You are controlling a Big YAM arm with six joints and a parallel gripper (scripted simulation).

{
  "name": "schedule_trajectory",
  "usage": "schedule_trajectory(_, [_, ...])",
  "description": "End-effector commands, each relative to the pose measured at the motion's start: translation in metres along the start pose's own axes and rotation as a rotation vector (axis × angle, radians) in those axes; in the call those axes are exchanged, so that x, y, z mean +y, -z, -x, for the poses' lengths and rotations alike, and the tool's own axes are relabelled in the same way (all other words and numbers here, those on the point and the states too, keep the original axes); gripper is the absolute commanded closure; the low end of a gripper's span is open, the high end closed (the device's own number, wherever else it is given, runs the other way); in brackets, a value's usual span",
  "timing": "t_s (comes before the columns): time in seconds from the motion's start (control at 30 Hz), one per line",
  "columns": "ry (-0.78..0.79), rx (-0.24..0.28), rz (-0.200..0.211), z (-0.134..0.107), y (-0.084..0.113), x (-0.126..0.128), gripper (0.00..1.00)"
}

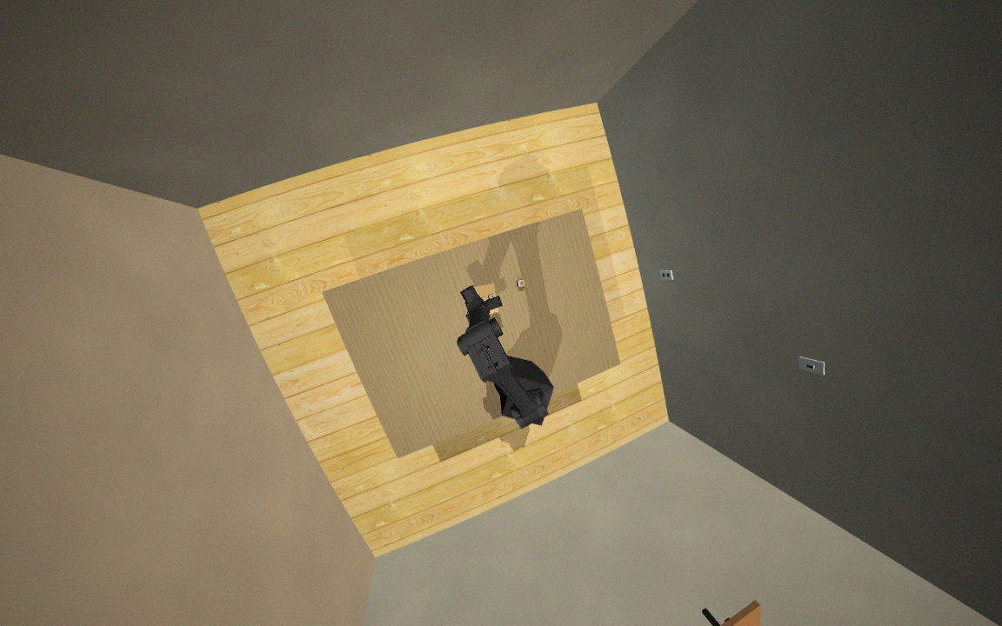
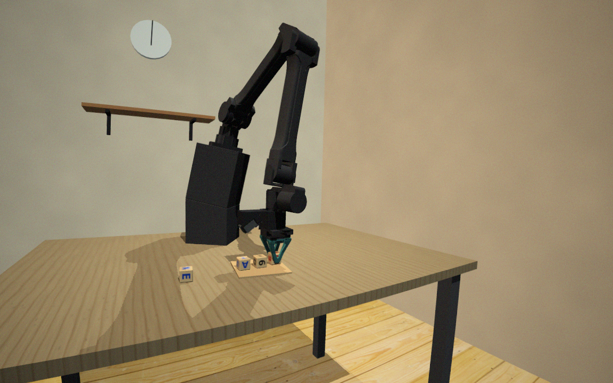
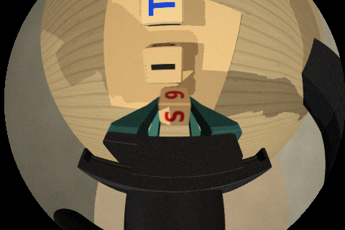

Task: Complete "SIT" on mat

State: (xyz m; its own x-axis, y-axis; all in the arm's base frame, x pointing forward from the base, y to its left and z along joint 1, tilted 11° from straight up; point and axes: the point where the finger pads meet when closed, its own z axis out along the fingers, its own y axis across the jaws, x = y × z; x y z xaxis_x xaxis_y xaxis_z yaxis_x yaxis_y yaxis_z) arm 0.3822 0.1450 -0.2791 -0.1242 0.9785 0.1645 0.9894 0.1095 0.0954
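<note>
Low over the mat (image 2: 283,269), the gripper (image 3: 175,126) pinches the S block (image 3: 174,112), just beside the I block (image 3: 163,65); the T block (image 3: 162,7) sits farther along.

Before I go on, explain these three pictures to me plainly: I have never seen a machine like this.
The black machine is a single robot arm bolted to a wooden table. One picture looks down from the ceiling, one from across the room, and one from a camera on the arm's wrist, just behind its jaws. On the table lies a pale mat with two letter blocks on it: the T block and the I block. Another block sits off the mat. The gripper is shut on the S block, low over the mat beside the I, whether touching it I cannot tell.
</note>
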Motion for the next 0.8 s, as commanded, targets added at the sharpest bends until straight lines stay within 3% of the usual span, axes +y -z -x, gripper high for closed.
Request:
schedule_trajectory(0.0, [0.002,-0.002,0.007,-0.0023,-0.0064,0.0019,0.74])
schedule_trajectory(0.3, [0.002,-0.002,0.009,-0.0024,-0.0065,0.0024,0.74])
schedule_trajectory(0.63, [0.002,-0.002,0.007,-0.0023,-0.0065,0.0019,0.58])
schedule_trajectory(0.77, [0.003,-0.002,0.008,-0.0023,-0.0065,0.0022,0.58])
